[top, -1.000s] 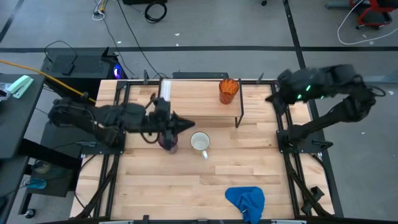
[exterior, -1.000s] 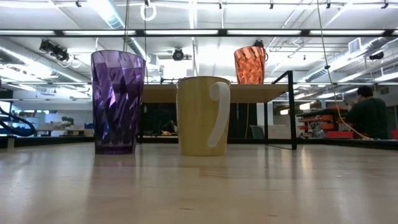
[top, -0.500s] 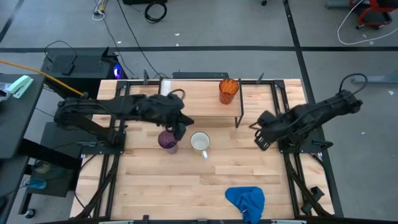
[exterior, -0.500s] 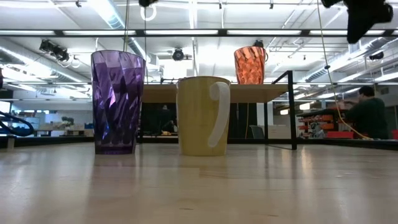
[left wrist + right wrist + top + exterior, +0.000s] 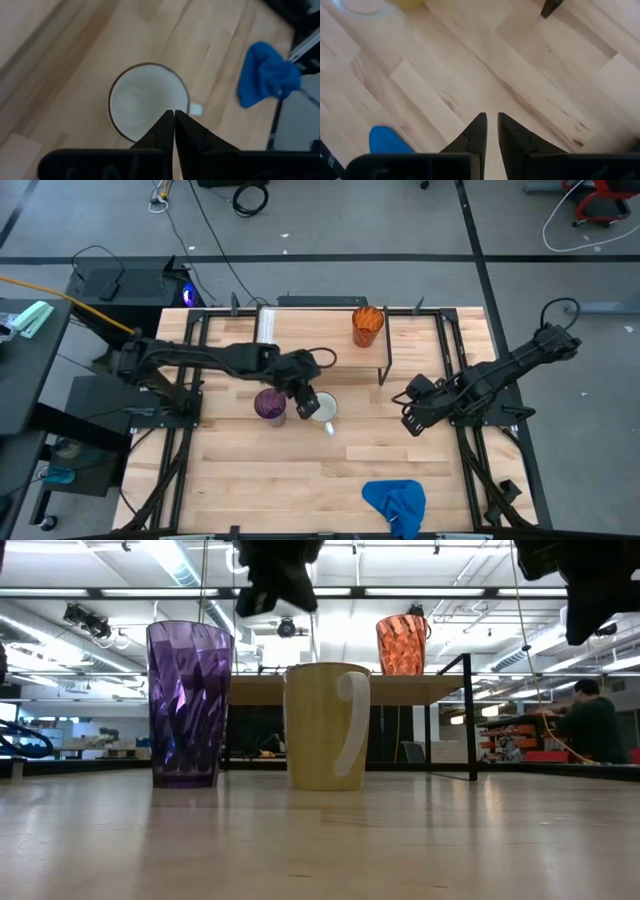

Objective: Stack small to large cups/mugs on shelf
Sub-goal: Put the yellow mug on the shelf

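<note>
The white handled mug [image 5: 322, 409] [image 5: 327, 726] [image 5: 148, 102] stands upright on the table, and the purple tumbler [image 5: 268, 404] [image 5: 188, 705] stands just to its left. The orange cup [image 5: 367, 326] [image 5: 402, 644] stands on the right end of the wooden shelf [image 5: 320, 340] [image 5: 400, 690]. My left gripper [image 5: 305, 402] [image 5: 275, 575] [image 5: 174, 113] hovers shut above the mug's rim, on its tumbler side, touching nothing. My right gripper [image 5: 408, 412] [image 5: 491, 116] hangs over bare table to the right of the mug, its fingers almost together.
A blue cloth [image 5: 397, 504] [image 5: 267, 75] [image 5: 387, 140] lies crumpled near the table's near edge, right of centre. The shelf's black leg [image 5: 382, 370] [image 5: 551, 7] stands between mug and right gripper. A person [image 5: 592, 725] sits in the room behind. Bare wood lies near of the cups.
My left gripper has moved from over the purple tumbler toward the table's right and now hangs over the mug. My right arm has swung from the table's far right corner down and toward the middle. The cups have stayed where they were.
</note>
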You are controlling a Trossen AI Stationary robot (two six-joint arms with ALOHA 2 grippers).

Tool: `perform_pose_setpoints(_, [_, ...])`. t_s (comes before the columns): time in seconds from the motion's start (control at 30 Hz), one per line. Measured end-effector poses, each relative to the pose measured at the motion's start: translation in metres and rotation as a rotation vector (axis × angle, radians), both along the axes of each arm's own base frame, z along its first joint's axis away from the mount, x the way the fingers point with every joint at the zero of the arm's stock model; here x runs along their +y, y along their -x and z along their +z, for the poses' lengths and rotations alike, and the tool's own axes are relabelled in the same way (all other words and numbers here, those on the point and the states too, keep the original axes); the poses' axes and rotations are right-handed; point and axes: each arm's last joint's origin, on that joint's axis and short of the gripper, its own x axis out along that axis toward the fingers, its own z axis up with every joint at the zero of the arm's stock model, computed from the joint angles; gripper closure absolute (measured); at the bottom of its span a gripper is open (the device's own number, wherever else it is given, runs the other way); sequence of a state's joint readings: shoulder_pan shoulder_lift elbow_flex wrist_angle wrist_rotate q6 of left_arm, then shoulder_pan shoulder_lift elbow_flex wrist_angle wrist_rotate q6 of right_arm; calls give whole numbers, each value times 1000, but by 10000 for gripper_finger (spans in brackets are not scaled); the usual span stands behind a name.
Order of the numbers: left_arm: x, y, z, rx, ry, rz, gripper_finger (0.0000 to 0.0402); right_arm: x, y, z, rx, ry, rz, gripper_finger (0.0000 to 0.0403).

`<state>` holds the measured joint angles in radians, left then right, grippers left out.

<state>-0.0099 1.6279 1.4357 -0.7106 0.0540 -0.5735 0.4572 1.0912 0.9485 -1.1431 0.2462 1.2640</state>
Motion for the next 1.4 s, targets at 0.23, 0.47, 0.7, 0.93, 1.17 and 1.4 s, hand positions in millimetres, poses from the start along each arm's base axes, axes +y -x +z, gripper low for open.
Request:
perform_pose_setpoints(0.23, [0,-4,-19,110,-7,4,380,1,-1,0,-14,-1,2,351])
perform_pose_setpoints(0.47, [2,-6,-27,155,-32,37,378,1,-1,0,-22,12,-2,350])
perform_pose_setpoints(0.7, [4,-7,-30,168,-60,65,368,1,-2,0,-29,11,-1,350])
perform_pose_setpoints(0.93, [7,-14,-36,152,-58,79,352,1,-2,0,-37,26,-5,350])
perform_pose_setpoints(1.17, [7,-16,-46,199,-57,80,348,1,-2,0,-39,27,-6,350])
perform_pose_setpoints(1.4, [7,-19,-52,215,-48,95,342,1,-3,1,-46,23,-6,350])
